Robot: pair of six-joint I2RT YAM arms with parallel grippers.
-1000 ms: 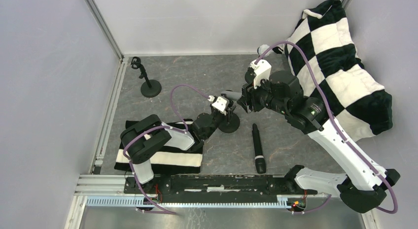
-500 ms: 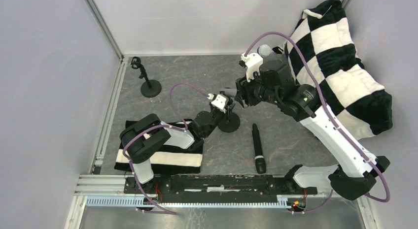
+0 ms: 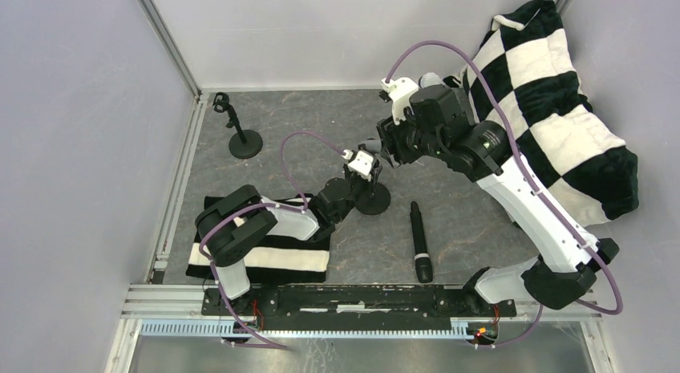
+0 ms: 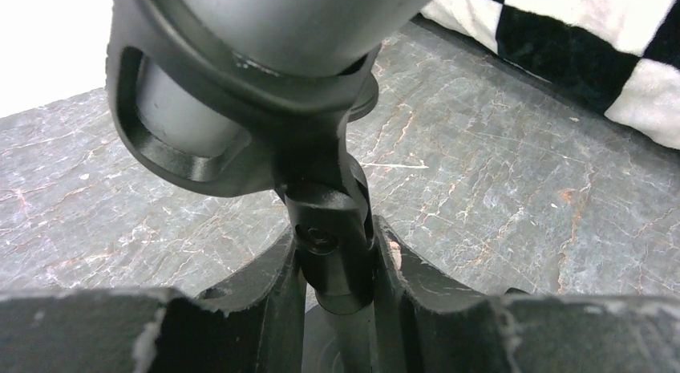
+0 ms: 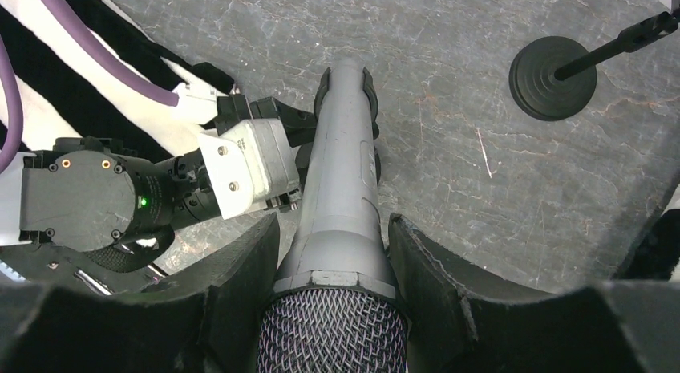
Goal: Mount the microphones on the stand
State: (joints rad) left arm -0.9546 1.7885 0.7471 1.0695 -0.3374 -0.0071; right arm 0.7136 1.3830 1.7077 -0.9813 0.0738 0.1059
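My right gripper [image 5: 335, 253] is shut on the silver-grey microphone [image 5: 341, 180], mesh head toward the camera. Its tail sits in the clip [image 5: 345, 84] of the near stand. In the left wrist view that clip [image 4: 232, 140] wraps the grey body [image 4: 281, 20]. My left gripper [image 4: 333, 269] is shut on the stand's swivel joint [image 4: 329, 245] below the clip. From above, the stand's round base [image 3: 375, 200] sits mid-table, with the left gripper [image 3: 358, 176] and right gripper [image 3: 386, 148] over it. The black microphone [image 3: 418, 241] lies on the table to the right. I cannot pick out the white microphone.
A second, empty stand [image 3: 240, 132] stands at the back left and also shows in the right wrist view [image 5: 553, 76]. A checkered black-and-white blanket [image 3: 561, 108] fills the back right. A striped cloth [image 3: 265, 261] lies under the left arm. Grey walls enclose the table.
My right arm has moved slightly left and toward the back with the silver-grey microphone, keeping it at the near stand's clip. My left gripper has stayed on the stand.
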